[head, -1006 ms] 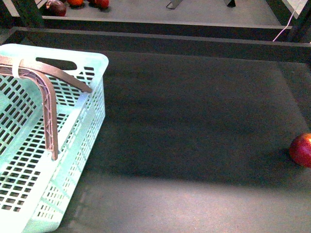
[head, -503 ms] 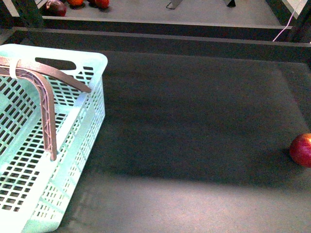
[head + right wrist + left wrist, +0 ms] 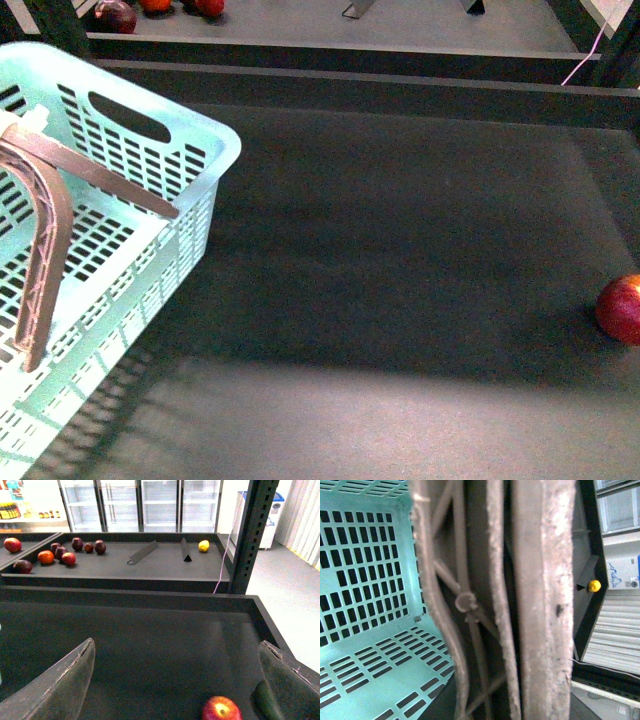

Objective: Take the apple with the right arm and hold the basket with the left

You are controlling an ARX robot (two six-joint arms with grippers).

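The light teal basket (image 3: 120, 150) stands tilted at the left of the front view, its far-right end raised, with its brownish-grey latticed handle (image 3: 50, 220) arching over it. In the left wrist view the handle (image 3: 540, 595) fills the frame right at the camera, with the basket's slotted wall (image 3: 365, 580) behind; my left gripper is shut on the basket and its fingers are hidden. The red apple (image 3: 622, 310) lies at the far right edge of the dark table. In the right wrist view the apple (image 3: 221, 709) sits between my open right gripper's fingers (image 3: 60, 685), nearer the right one.
A raised dark ledge (image 3: 380, 90) runs along the table's far side. Beyond it a shelf holds dark purple-red fruits (image 3: 77, 543), an orange fruit (image 3: 45, 557) and a yellow fruit (image 3: 203, 545). A dark green object (image 3: 267, 705) lies beside the apple. A black post (image 3: 250, 535) stands at the right.
The basket has tipped and lifted: its far-right corner rose and swung right, and the handle dropped lower-left in the view. The apple has not moved.
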